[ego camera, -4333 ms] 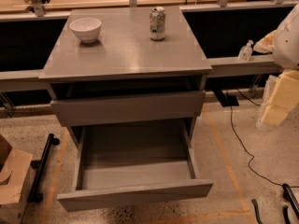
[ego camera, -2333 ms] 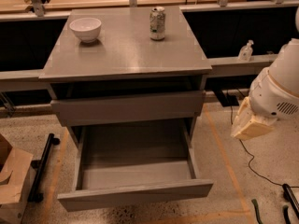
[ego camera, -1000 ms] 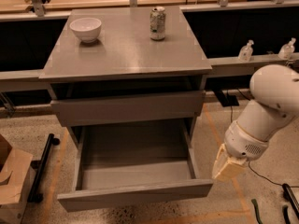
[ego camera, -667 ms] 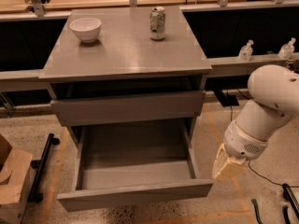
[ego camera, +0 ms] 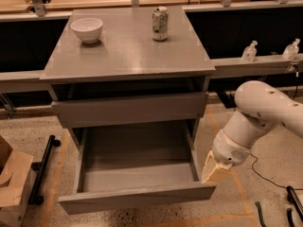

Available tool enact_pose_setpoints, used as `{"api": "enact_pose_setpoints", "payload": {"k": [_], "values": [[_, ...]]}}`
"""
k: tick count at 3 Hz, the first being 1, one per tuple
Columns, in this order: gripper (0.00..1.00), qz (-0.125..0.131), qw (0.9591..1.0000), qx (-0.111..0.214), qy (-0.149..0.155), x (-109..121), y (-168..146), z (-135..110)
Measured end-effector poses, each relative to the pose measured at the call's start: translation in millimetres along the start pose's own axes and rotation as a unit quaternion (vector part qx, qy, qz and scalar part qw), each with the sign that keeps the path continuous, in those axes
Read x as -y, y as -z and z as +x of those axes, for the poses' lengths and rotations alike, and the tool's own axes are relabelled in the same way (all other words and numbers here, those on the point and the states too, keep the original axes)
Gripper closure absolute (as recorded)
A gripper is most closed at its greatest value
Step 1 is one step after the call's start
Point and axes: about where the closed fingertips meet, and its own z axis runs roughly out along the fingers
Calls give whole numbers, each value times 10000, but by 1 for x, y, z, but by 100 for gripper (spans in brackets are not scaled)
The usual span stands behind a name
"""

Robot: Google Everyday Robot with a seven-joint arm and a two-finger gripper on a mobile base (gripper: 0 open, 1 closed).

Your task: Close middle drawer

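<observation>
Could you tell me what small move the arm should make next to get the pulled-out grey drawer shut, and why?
Probably shift the tan gripper a little toward the camera and leftward, in front of the plain grey front of the open middle drawer. It stands pulled far out, and the gripper hangs at its right front corner, where a push might slip off.

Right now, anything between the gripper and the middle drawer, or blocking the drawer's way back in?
Nothing visible. The gripper sits right by the middle drawer, at its front right corner, with no object between. The drawer's inside shows only bare grey, and its path into the cabinet looks clear.
</observation>
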Motion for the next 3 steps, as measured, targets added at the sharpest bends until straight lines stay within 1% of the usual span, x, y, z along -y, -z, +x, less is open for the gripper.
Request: {"api": "enact_pose_setpoints", "payload": {"k": [1, 2, 3], "values": [[100, -152, 9998, 117, 5, 14, -33, 5], [100, -277, 9990, 351, 49, 20, -73, 10], [100, -270, 9989, 378, 46, 23, -78, 11]]}}
